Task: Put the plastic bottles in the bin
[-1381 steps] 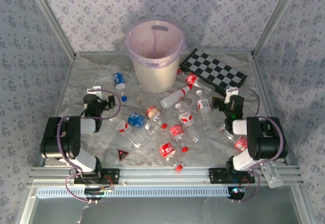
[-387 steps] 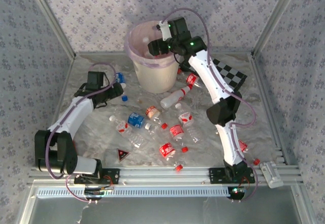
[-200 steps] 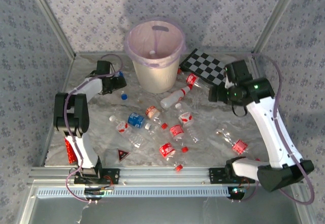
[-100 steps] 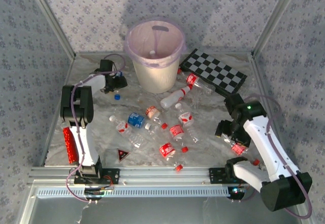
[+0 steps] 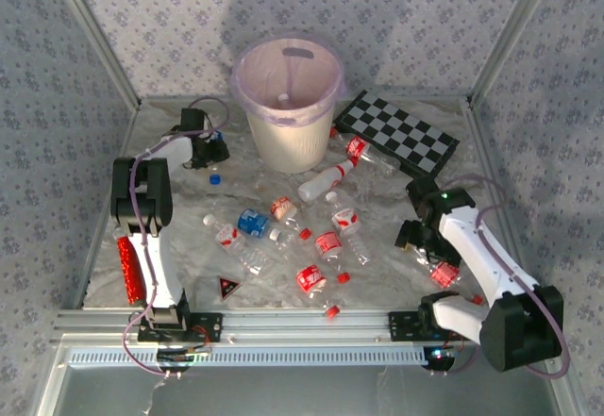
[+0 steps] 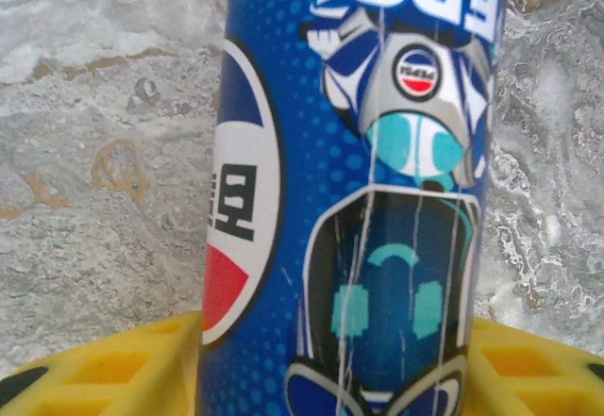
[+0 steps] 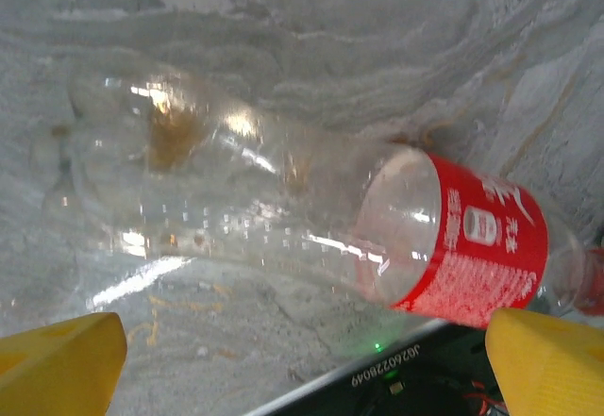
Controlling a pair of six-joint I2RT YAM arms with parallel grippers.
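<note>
Although the bin (image 5: pixel 283 147) already holds something, we judge the task to be barely begun. The bin stands upright. Looking down past the pinkish bag (image 5: pixel 239 86) folded over its rim, we see one small pale shape (image 5: pixel 282 100) lying inside, most likely the capped end of a bottle. What else lies below it we cannot tell.

Most of the plastic bottles (image 5: pixel 328 243) are not yet in. About eight lie scattered on the table (image 5: pixel 184 260) in front of the bin, on their sides, some touching one another. One more lies just to the bin's right, against the checkerboard (image 5: pixel 406 133). The blue cap (image 5: pixel 215 179) to the bin's front left is on the bottle at the left gripper.

Both arms are busy with bottles outside the bin. The left gripper (image 5: pixel 209 149) is just left of the bin, around a blue-labelled bottle (image 6: pixel 359 199). In the left wrist view its yellow fingers (image 6: pixel 104 374) flank the label on both sides, right against it. We cannot tell whether they are pressing on it or merely bracketing it.

The right gripper (image 5: pixel 418 237) is well to the bin's front right, low over a clear red-labelled bottle (image 7: pixel 283 218) that lies flat on the table. Its fingers (image 7: pixel 57 355) stand wide apart and grip nothing, and the bottle rests just beyond the tips. We reckon these two bottles are the next candidates for the bin, with all the scattered ones to follow.
</note>
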